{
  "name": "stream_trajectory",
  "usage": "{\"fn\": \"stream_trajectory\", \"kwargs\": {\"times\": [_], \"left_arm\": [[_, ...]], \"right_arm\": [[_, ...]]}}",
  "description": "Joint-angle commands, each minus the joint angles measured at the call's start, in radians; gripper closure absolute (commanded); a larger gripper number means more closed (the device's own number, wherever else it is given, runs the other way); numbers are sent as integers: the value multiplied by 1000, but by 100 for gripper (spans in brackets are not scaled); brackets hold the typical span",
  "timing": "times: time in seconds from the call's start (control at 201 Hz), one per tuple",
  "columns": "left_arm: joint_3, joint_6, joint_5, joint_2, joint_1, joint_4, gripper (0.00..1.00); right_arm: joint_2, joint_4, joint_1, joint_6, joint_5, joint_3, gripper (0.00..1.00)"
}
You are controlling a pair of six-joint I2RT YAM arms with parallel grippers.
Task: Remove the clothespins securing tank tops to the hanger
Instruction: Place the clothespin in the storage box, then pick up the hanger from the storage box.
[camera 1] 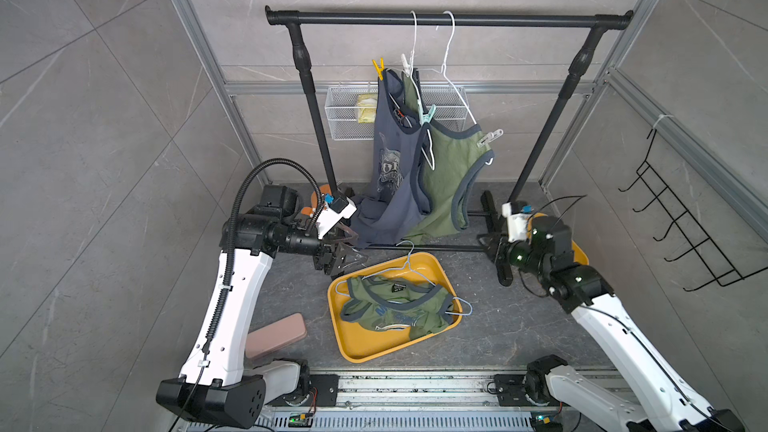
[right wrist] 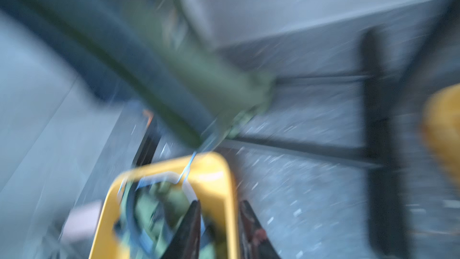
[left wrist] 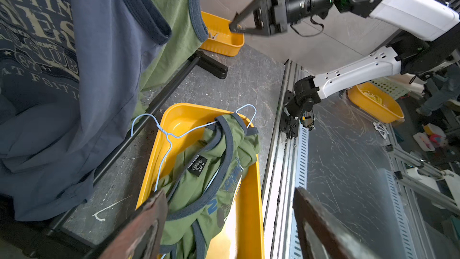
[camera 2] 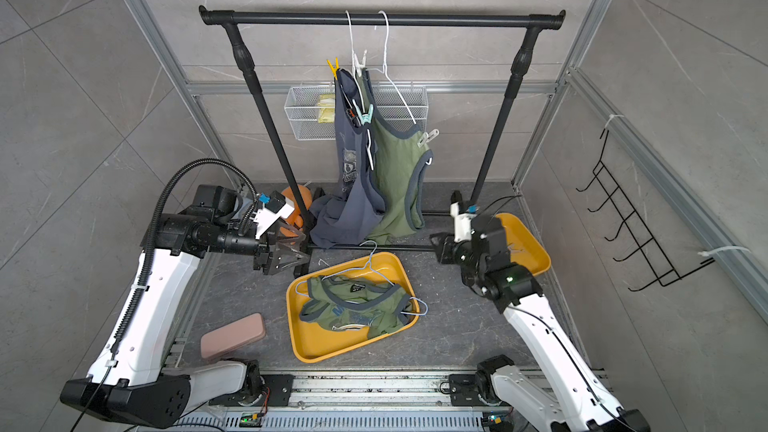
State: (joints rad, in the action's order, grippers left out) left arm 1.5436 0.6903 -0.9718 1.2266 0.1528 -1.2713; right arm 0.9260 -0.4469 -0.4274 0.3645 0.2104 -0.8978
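A yellow clothespin [camera 1: 378,68] and a white clothespin [camera 1: 405,62] sit at the top of the hanging tank tops. A mint green clothespin [camera 1: 427,115] sits where the slate blue top [camera 1: 390,184] meets the olive top [camera 1: 449,176]. A second white clothespin [camera 1: 490,137] grips the olive top's right strap. A third top [camera 1: 399,309] lies in the yellow tray [camera 1: 345,342] on the counter [camera 1: 478,326]. The left end effector [camera 1: 360,248] stands wide and empty beside the blue hem. The right end effector [camera 1: 482,239] is narrow, with nothing seen between its fingers.
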Motion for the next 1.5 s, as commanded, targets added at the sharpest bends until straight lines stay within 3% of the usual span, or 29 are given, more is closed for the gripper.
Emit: {"fn": "stream_trajectory", "kwargs": {"times": [0.0,0.105,0.274,0.592,0.861,1.08,1.309,1.498], "left_arm": [[-37,69,-5,-77,4,-57,18],[-78,121,-12,-120,4,-69,17],[-76,126,-21,-122,5,-83,17],[-105,121,-6,-124,6,-79,17],[-131,135,-8,-125,7,-74,17],[-129,133,0,-127,6,-74,17],[-123,43,20,-107,7,-19,20],[-147,-118,117,-139,8,128,26]], "right_arm": [[-33,-61,-195,-38,-140,78,70],[33,-11,-370,-52,-246,79,70],[311,63,-451,-74,-323,-37,70],[682,145,-454,-61,-443,-212,67],[864,141,-430,-48,-363,-294,66],[908,170,-415,-41,-358,-299,72],[891,149,-409,-84,-367,-327,100],[775,149,-412,-148,-344,-299,100]]}}
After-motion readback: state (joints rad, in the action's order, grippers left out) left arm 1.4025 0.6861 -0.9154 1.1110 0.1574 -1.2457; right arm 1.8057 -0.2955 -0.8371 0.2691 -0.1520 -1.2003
